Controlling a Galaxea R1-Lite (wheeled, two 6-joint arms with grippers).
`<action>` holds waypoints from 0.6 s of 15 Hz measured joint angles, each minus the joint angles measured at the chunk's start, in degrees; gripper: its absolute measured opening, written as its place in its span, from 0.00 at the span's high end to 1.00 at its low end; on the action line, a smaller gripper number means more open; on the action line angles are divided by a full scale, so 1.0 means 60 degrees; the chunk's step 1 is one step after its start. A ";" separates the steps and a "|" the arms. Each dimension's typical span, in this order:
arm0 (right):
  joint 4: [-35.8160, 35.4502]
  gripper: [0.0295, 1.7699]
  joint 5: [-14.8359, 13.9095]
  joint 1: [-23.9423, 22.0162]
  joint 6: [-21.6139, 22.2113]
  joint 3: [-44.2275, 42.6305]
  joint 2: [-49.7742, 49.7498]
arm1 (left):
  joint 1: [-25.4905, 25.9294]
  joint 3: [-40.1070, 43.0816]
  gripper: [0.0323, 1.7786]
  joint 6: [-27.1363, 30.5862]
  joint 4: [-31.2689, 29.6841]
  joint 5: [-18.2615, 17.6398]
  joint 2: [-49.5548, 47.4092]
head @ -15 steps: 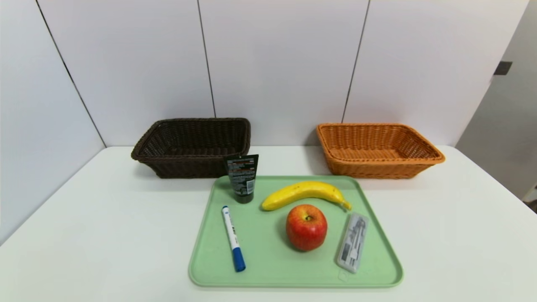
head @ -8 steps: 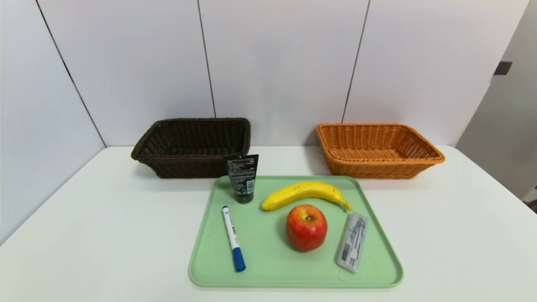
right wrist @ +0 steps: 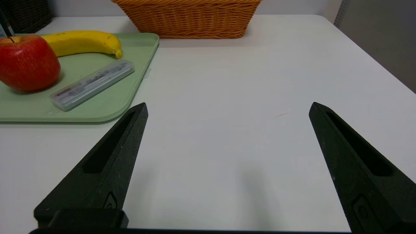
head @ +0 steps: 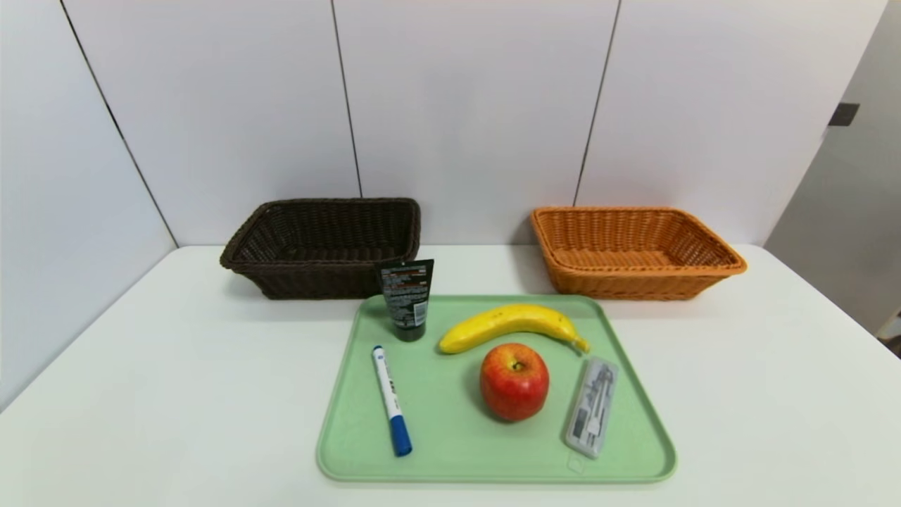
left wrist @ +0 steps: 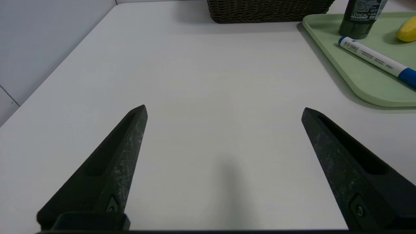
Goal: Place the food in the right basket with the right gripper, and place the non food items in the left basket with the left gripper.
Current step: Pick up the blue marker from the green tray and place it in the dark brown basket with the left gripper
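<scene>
Tabletop: white, bare around the tray, set against pale wall panels with dark seams; grey surface beyond, at far right.
Tray (head: 450, 461): light green, rounded corners, lying flat on the white table (head: 176, 394), nearer than both baskets.
Left basket (head: 320, 282): dark brown wicker, flared sides, standing near the wall, behind the tray's far left corner; nothing seen inside.
Right basket (head: 640, 285): bright orange-tan wicker, flared sides, standing near the wall, behind the tray's far right corner; nothing seen inside.
Black tube (head: 408, 299): upright on its cap, at the tray's far left, printed label showing, top overlapping the dark basket's front in the head view.
Marker (head: 391, 401): white with blue cap, lying along the tray's left side, cap toward the near edge.
Banana (head: 514, 326): yellow, curved, lying across the tray's far part, stem end to the right.
Apple (head: 514, 382): red with yellow around the stem, sitting just in front of the banana.
Clear case (head: 593, 408): flat, slanted along the tray's right side, small implements visible within.
Left gripper (left wrist: 224, 109): above the table, left of the tray; spread wide, grasping nothing.
Right gripper (right wrist: 230, 104): above the table, right of the tray; spread wide, grasping nothing.
</scene>
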 joint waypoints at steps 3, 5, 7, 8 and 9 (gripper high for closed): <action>0.0000 0.03 0.0000 0.0000 -0.0004 0.0000 0.0000 | 0.0000 0.0000 0.05 0.0154 -0.0008 -0.0057 0.0000; 0.0000 0.03 0.0000 0.0000 -0.0039 0.0000 0.0000 | 0.0000 0.0000 0.05 0.0041 -0.0008 -0.0008 0.0000; 0.0000 0.03 0.0041 -0.0004 -0.0116 0.0000 0.0000 | 0.0000 0.0000 0.05 0.0154 -0.0004 -0.0043 0.0000; 0.0004 0.03 0.0035 -0.0004 -0.0144 0.0000 0.0000 | 0.0000 0.0000 0.05 0.0209 -0.0008 -0.0049 0.0000; 0.0000 0.03 0.0037 -0.0004 -0.0171 0.0000 0.0000 | 0.0000 0.0000 0.05 0.0219 -0.0004 -0.0053 0.0000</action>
